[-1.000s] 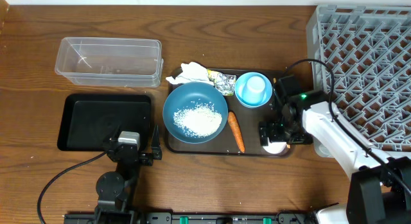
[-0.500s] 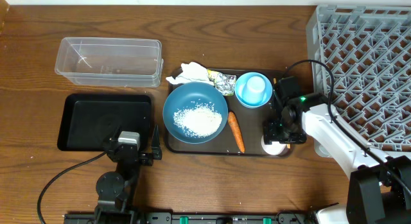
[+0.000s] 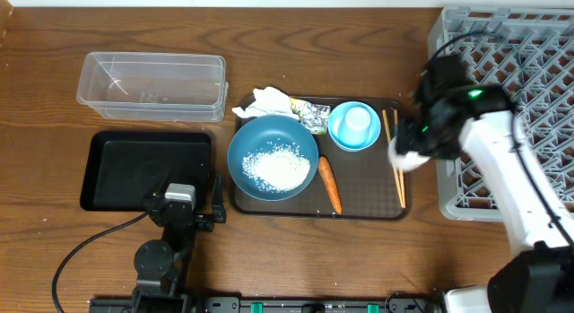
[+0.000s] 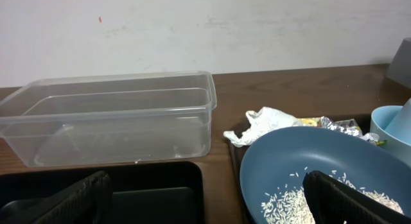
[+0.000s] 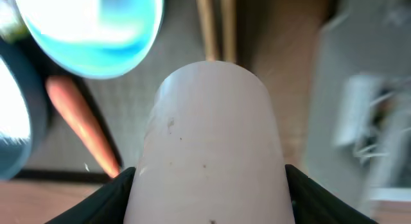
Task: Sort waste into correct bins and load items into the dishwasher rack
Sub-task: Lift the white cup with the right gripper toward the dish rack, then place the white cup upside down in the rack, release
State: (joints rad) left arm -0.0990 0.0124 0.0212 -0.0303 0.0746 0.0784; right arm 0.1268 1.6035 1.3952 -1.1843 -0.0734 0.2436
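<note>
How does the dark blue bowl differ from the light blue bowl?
The dark-blue bowl is much larger than the light-blue bowl. The dark-blue bowl holds loose white rice; the light-blue bowl holds a light-blue cup. Both are round, upright and on the brown tray.

I count two bowls on the brown tray [image 3: 363, 192]: a dark-blue bowl [image 3: 251, 143] and a light-blue bowl [image 3: 339, 134]. One light-blue cup and one white cup: one cup [image 3: 358, 125] sits in the light-blue bowl, the other cup [image 3: 405, 157] is up off the tray's right edge. Also on the tray are two chopsticks [image 3: 395, 165], one carrot [image 3: 329, 184] and one rice heap [image 3: 280, 166]. At its back edge are one tissue [image 3: 266, 102] and one foil wrapper [image 3: 313, 114]. Left of the tray I have one black bin [image 3: 134, 165] and one clear tub [image 3: 152, 84]; right of it, one rack [image 3: 502, 80].
</note>
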